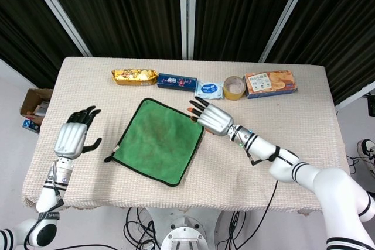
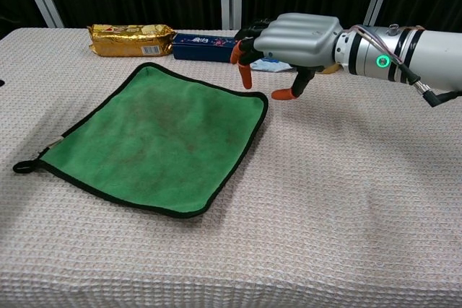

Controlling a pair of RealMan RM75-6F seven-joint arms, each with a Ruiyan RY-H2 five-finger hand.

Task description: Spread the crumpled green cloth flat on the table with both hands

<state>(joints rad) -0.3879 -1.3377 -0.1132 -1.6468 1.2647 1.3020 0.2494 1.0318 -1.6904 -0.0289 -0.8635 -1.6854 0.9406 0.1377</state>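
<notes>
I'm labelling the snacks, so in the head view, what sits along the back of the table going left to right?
Gold snack packet → dark blue box → white wipes pack → tape roll → orange biscuit box.

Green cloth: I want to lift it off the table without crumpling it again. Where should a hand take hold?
Probably at the small black loop on the green cloth's near-left corner. It sticks out past the hem onto bare table, so fingers can pinch it from the left side, where the open left hand hovers. Elsewhere the cloth lies flat, offering little edge to catch.
</notes>
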